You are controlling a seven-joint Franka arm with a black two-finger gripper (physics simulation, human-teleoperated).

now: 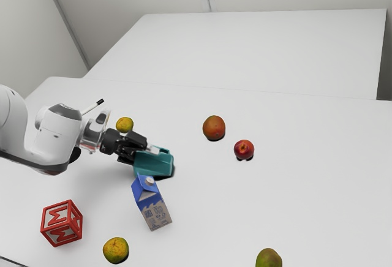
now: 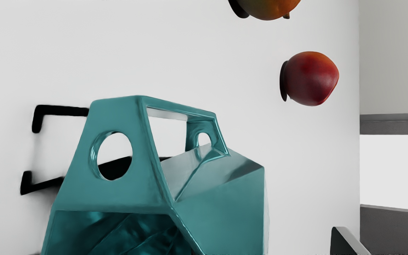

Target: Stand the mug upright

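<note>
Ext. view, L to R: gripper (image 1: 146,154) brought to mug (image 1: 158,164), approach approx. done; grip, turn + set-down left. Jaws apart, nothing clamped. Mug tipped on table (image 1: 294,218), mouth twd gripper, just ahead of jaws; gap seen to one fingertip (image 2: 347,242).

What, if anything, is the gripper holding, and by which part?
Nothing: the gripper is open at the teal mug, with a gap between it and one finger.
</note>
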